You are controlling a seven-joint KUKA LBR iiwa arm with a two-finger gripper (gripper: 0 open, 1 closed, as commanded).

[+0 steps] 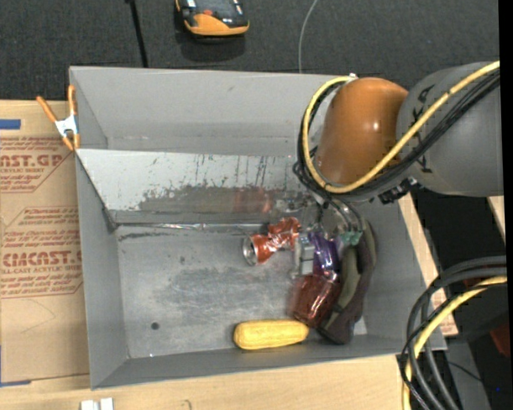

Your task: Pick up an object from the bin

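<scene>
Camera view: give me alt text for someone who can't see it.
A robot gripper hangs low in a grey metal bin, over a small heap at its right: a crushed red can, a purple wrapper, a dark red packet. A yellow oblong thing lies apart by the near wall.

The arm (460, 130) is a thick, rounded link in smooth grey with a soft sheen along its upper side. Its wrist wears a glossy orange cover (363, 133), dome-shaped and shading to brown at the edges. Yellow and black cables (308, 143) curve round the cover's left side and run on across the grey link. More cable loops (437, 320) of the same colours show at the lower right. Below the cover, the gripper (312, 240) seems to be a cluster of small silvery and dark parts, too crowded to make out clearly.
</scene>
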